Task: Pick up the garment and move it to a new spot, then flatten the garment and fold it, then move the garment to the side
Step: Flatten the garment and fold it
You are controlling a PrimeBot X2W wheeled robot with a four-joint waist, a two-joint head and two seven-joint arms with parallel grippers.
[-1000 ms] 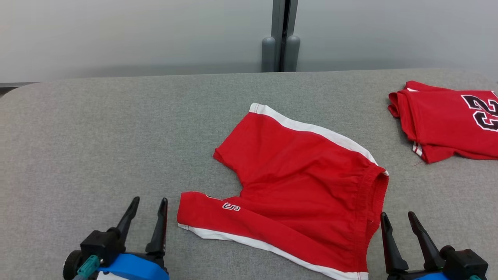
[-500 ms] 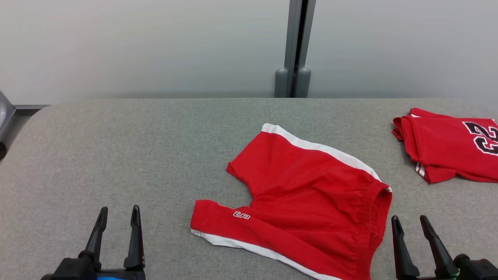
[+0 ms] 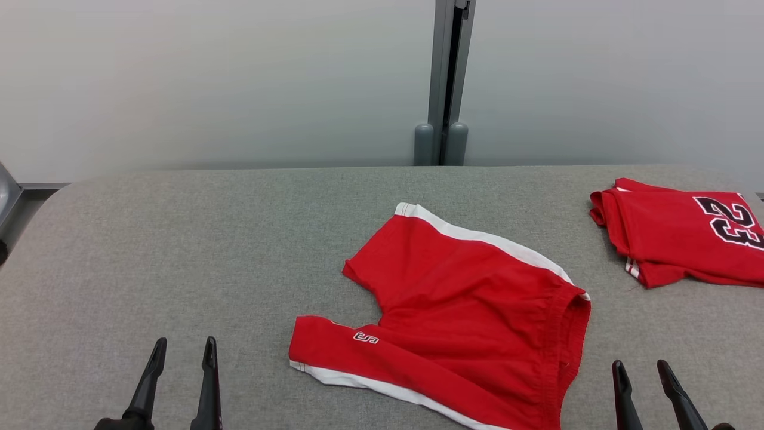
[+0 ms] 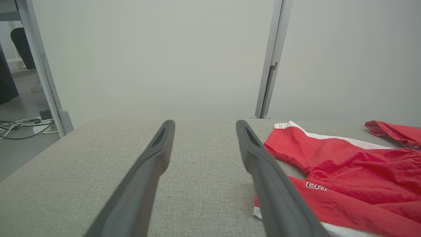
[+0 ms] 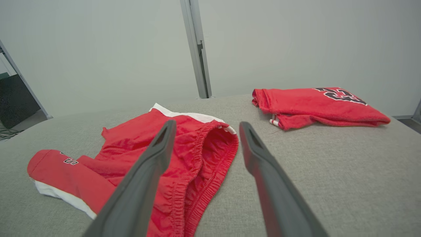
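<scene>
Head view: the red shorts (image 3: pixel 465 310) lie flat in the middle of the grey counter (image 3: pixel 179 251). The waist is on the right and the legs point left, with white side stripes. The shorts have not moved; only the camera shifted. Left wrist view: the left jaws are apart, with the shorts to their right. Right wrist view: the right jaws are apart, and the waistband shows between them.

Light: bright, even and diffuse, with no glare.
Shadows: a faint soft band along the surface's (image 3: pixel 179 239) far edge, beneath the wall (image 3: pixel 209 77).
Focus: head view sharp; left wrist view softens the near fingers (image 4: pixel 144 177).
Distortion: wide-angle stretch at the wrist-view edges.
</scene>
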